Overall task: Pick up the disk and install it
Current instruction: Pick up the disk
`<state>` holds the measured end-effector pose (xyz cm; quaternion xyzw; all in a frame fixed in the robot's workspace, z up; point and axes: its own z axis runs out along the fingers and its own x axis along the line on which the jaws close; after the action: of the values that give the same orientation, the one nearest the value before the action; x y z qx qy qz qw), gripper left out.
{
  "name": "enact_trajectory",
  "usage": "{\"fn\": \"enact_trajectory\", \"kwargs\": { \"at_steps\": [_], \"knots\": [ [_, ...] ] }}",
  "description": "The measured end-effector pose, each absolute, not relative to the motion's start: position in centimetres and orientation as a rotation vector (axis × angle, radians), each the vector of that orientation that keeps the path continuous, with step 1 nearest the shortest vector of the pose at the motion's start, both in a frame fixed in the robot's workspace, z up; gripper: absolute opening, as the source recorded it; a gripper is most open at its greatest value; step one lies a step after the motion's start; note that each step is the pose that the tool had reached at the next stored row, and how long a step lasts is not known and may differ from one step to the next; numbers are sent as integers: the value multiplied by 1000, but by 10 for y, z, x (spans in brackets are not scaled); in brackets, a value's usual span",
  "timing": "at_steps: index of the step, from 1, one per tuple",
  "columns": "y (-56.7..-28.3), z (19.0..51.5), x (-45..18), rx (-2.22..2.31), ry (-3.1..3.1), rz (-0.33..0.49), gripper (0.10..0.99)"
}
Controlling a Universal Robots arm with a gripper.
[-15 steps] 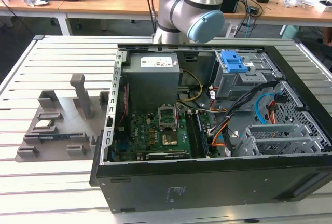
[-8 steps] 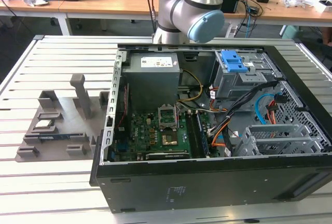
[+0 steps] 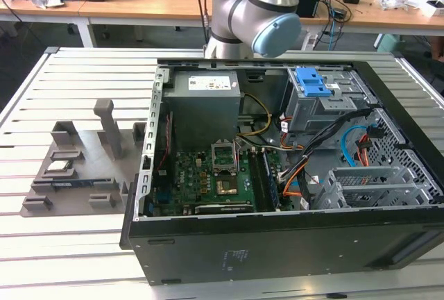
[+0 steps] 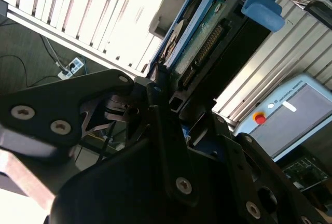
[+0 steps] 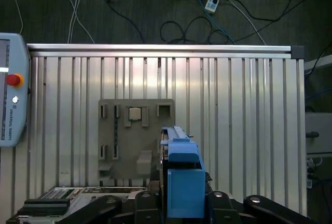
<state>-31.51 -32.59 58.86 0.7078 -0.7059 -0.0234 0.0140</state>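
The disk (image 4: pixel 207 37) is a flat drive in a bright blue plastic frame, its green circuit board and connector row facing the second wrist view. In the first wrist view the disk (image 5: pixel 181 175) shows edge-on, held high above the slatted table. My gripper (image 5: pixel 181 206) is shut on the disk, with black fingers (image 4: pixel 162 111) clamping its lower end. In the exterior view the arm (image 3: pixel 257 8) rises behind the open computer case (image 3: pixel 277 175).
A grey fixture plate (image 5: pixel 135 136) with slots and pegs lies on the slatted table (image 5: pixel 233 130) beside the case. Inside the case are a grey bay with a blue latch (image 3: pixel 316 81), a power-supply box (image 3: pixel 205 102), a motherboard and cables. A teach pendant (image 5: pixel 10 94) sits off the table's edge.
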Motion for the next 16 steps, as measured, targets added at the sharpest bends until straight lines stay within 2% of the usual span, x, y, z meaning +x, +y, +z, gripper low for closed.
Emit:
{"fn": "enact_trajectory", "kwargs": {
  "at_steps": [16],
  "knots": [
    [-326,589,-261,2204,-2198,-73,365]
  ]
}}
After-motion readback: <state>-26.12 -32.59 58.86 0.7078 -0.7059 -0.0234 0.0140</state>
